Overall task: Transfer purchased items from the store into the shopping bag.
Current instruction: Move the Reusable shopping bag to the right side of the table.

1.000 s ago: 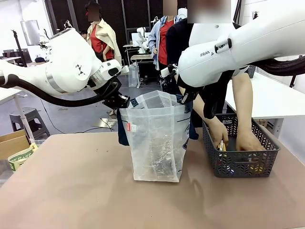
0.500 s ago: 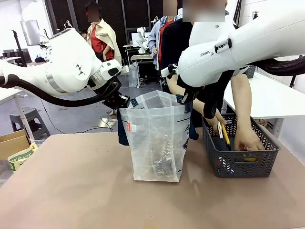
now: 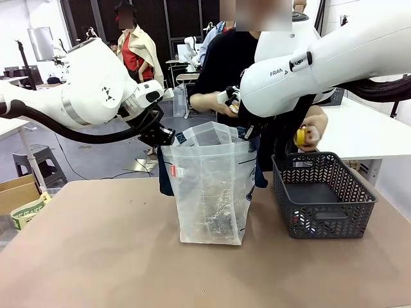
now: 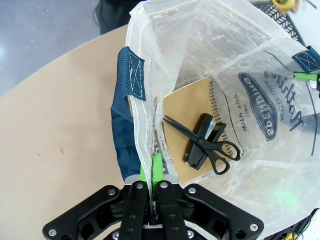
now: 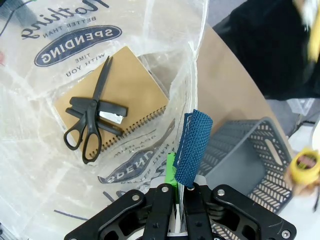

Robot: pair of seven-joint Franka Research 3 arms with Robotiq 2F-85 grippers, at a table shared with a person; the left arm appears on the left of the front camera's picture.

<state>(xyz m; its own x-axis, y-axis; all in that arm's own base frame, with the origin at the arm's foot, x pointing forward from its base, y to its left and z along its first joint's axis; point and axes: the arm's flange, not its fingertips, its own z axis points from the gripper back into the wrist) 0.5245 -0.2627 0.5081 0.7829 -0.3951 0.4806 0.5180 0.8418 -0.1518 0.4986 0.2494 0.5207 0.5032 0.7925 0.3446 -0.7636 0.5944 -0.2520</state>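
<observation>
Whitish plastic bag (image 3: 209, 186), clamped by L gripper (image 4: 150, 172) + R gripper (image 5: 176, 175), has tan notebook (image 4: 185, 105), black scissors (image 4: 200, 137). Yellow roll (image 3: 300, 136) left; grey slotted basket (image 3: 321, 212) looks near-empty.

Shopping bag (image 3: 209, 192): translucent whitish, navy handles; stands upright at the table middle; mouth open
Inside the bag: tan spiral notebook (image 4: 192, 107) lying flat; black scissors (image 4: 204, 141) on it
Basket (image 3: 324, 221): dark grey, slotted; just right of the bag
Yellow roll (image 3: 300, 136): held up above the basket

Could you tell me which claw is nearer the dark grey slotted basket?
Right claw: clamping the translucent plastic bag's rim beside the basket; left claw grips the far rim.
</observation>
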